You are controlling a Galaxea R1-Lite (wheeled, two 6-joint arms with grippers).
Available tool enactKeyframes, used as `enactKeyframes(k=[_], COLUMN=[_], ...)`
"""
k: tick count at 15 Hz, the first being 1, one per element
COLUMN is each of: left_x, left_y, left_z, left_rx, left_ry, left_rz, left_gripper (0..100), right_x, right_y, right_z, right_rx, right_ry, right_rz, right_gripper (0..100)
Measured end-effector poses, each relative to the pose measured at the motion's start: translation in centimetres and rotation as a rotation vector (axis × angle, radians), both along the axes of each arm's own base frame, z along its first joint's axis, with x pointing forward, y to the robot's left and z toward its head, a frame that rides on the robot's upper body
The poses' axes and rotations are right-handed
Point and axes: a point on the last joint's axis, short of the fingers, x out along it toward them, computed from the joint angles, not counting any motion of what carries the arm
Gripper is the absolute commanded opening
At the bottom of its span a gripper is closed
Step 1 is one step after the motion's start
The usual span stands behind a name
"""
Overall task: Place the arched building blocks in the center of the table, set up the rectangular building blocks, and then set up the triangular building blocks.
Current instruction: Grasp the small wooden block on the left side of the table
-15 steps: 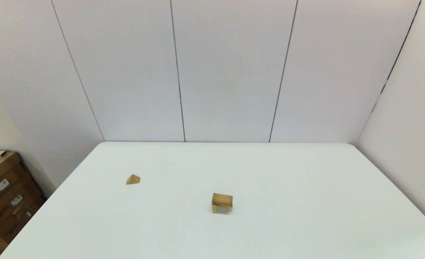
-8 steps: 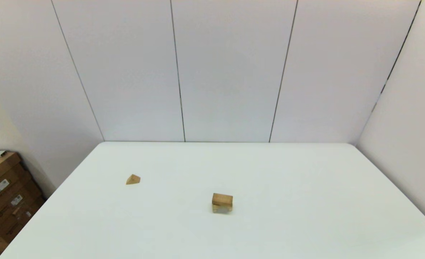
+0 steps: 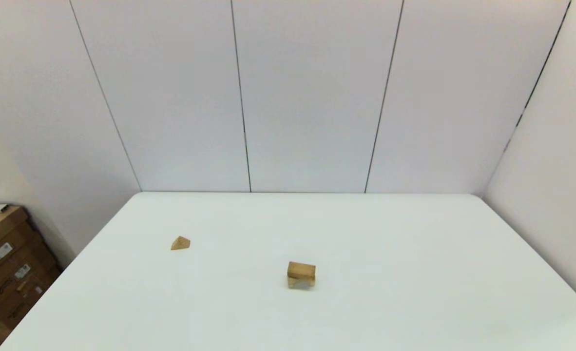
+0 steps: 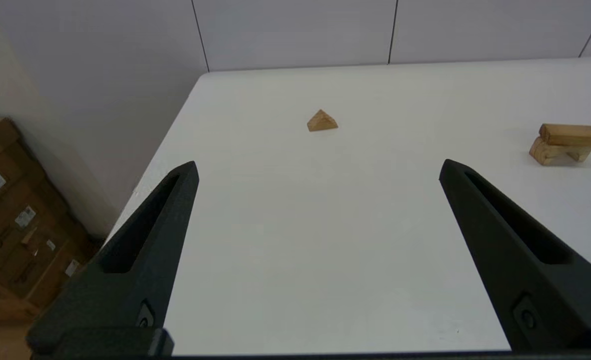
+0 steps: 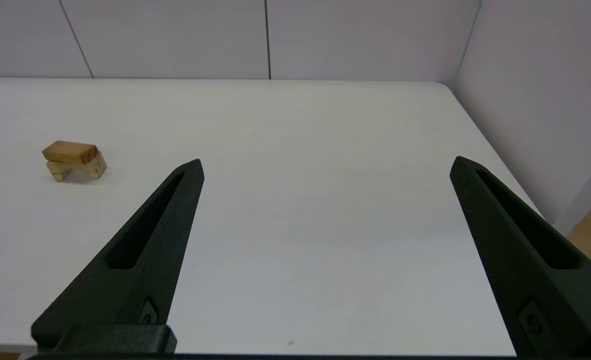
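Blocks number three: rectangular bar (image 3: 301,269) atop arched block (image 3: 298,282), one wedge (image 3: 180,243) apart; left pincer (image 4: 317,167) and right pincer (image 5: 326,165) gape empty.

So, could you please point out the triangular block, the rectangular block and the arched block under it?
triangular block (image 4: 322,121): left wrist view, sloped front face.
rectangular block (image 4: 571,135): left wrist view, long side face.
arched block (image 5: 97,166): right wrist view, right-hand leg.

Even, diffuse light is filling all three views, bright without harsh glare. The table (image 3: 366,234) is showing only a soft sheen, greying slightly toward the near edge. A faint shadow is sitting under the arched building blocks (image 5: 78,170), and another beside the triangular building blocks (image 4: 322,121). Distant blocks are looking slightly soft in the head view; the wall panel lines are bowing slightly toward the edges.
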Motion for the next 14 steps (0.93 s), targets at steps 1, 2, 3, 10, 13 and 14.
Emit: enactKeyframes(k=[1, 2, 3, 10, 13, 14], left_x=[0.0, 0.1, 0.4, 6.2, 11.0, 13.0], left_y=[0.0, 0.0, 0.0, 0.0, -0.1, -0.1], left_z=[0.9, 1.9, 3.2, 12.7, 13.7, 13.8], left_rx=[-0.020, -0.038, -0.055, -0.113, -0.066, -0.045], left_ry=[0.022, 0.045, 0.064, 0.178, 0.315, 0.359], left_rz=[-0.001, -0.002, -0.003, -0.017, -0.032, -0.043], left_gripper=[100, 100, 100, 100, 100, 100], right_x=[0.0, 0.0, 0.0, 0.0, 0.0, 0.0], right_y=[0.0, 0.0, 0.0, 0.0, 0.0, 0.0], right_z=[0.0, 0.0, 0.0, 0.0, 0.0, 0.0], right_rx=[0.000, 0.000, 0.000, 0.000, 0.000, 0.000], right_ry=[0.000, 0.000, 0.000, 0.000, 0.000, 0.000], right_rz=[0.000, 0.000, 0.000, 0.000, 0.000, 0.000], right_gripper=[100, 100, 100, 100, 100, 100])
